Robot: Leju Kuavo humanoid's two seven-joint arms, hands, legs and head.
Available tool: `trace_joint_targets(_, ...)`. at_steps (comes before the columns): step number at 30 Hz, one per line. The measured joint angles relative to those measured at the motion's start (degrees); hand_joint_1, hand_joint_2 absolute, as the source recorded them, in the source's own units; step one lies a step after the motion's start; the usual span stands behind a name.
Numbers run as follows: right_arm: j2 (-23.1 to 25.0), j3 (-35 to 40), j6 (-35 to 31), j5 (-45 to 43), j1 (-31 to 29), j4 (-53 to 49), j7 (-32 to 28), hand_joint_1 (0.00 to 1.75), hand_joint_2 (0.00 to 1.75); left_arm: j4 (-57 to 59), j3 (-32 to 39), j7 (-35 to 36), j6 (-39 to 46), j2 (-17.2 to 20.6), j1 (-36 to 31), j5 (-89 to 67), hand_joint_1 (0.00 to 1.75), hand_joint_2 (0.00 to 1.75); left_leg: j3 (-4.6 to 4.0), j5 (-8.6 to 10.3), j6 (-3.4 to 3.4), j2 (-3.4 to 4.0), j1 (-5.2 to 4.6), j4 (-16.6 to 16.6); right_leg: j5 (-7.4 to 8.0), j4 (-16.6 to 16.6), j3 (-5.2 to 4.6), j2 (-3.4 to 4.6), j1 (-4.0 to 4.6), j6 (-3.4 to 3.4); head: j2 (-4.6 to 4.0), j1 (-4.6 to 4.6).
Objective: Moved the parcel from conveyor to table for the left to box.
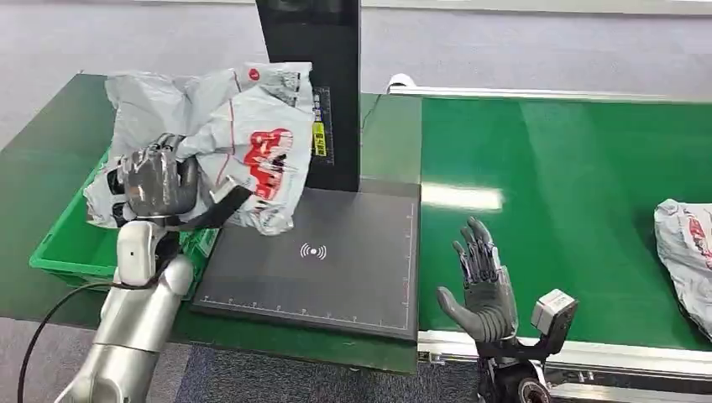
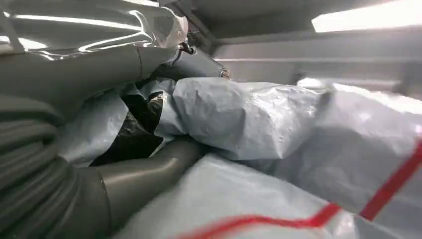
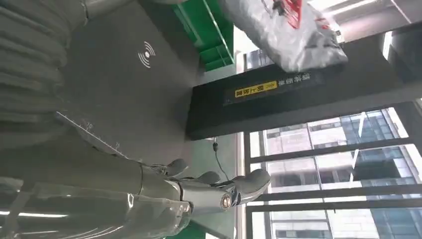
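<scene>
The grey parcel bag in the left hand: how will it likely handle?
The parcel bag looks floppy: it crumples and sags around the left hand. Its glossy film seems slippery. Probably light, since it stays aloft above the green bin on a bunched grip.

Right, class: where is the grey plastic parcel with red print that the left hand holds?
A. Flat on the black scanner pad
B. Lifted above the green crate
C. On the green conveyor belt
B: the left hand grips the grey plastic parcel in the air over the green crate.
</scene>
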Motion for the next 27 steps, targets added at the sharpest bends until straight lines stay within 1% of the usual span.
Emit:
trace_joint_targets(4, -0.1, 0.0, -0.4, 0.0, 0.1, 0.0, 0.0, 0.00, 1.75, 6.9, 4.0, 3.0, -1.7, 1.7, -3.2, -0.6, 1.75, 1.75, 0.00, 0.00, 0.00, 0.02, -0.02, 0.0, 0.00, 0.0, -0.01, 0.00, -0.02, 0.00, 0.00, 0.00)
trace_joint_targets(10, -0.5, 0.0, -0.5, 0.0, 0.9, 0.0, 0.0, 0.00, 1.75, 13.8, 7.6, 5.5, -2.4, 4.3, -5.3, -1.3, 1.75, 1.75, -0.05, -0.01, 0.00, 0.01, -0.02, 0.0, 0.00, 0.0, -0.07, 0.00, -0.02, 0.00, 0.00, 0.00)
trace_joint_targets(15, -0.8, 0.0, -0.5, -0.1, 1.2, 0.0, 0.0, 0.00, 1.75, 18.0, 8.6, 6.1, -7.6, 5.1, -6.2, -1.8, 1.75, 1.75, -0.07, -0.01, 0.00, -0.03, -0.02, 0.0, 0.00, 0.0, -0.07, -0.01, -0.02, 0.00, 0.00, 0.00)
trace_joint_targets(16, -0.8, 0.0, -0.5, -0.1, 1.2, 0.0, 0.0, 0.00, 1.75, 18.8, 8.6, 6.2, -8.3, 5.1, -6.4, -2.0, 1.15, 1.75, -0.07, -0.01, 0.00, -0.03, -0.02, 0.0, 0.00, 0.0, -0.06, -0.01, -0.02, 0.00, 0.00, 0.00)
trace_joint_targets(17, -0.8, 0.0, -0.5, -0.1, 1.2, 0.0, 0.0, 0.00, 1.75, 19.5, 8.6, 6.4, -8.6, 5.1, -6.4, -2.0, 0.00, 1.75, -0.07, -0.01, 0.00, -0.01, -0.02, 0.0, 0.00, 0.0, -0.06, -0.01, -0.02, 0.00, 0.00, 0.00)
trace_joint_targets(24, -0.8, 0.2, -0.5, -0.2, 1.0, 0.0, 0.2, 0.00, 1.75, 21.5, 8.6, 4.9, -8.7, 4.7, -6.2, 1.0, 0.00, 1.75, -0.08, -0.01, 0.00, -0.04, -0.02, 0.0, 0.00, 0.0, -0.07, -0.02, -0.03, 0.00, 0.00, 0.00)
trace_joint_targets(27, -0.8, 0.2, -0.5, -0.2, 0.3, 0.0, 0.6, 0.00, 1.75, 21.4, 8.6, 4.1, -6.3, 4.4, -5.8, 1.4, 0.00, 1.75, -0.08, -0.01, 0.00, -0.02, -0.02, 0.0, 0.00, 0.0, -0.07, -0.01, -0.03, 0.00, 0.00, 0.00)
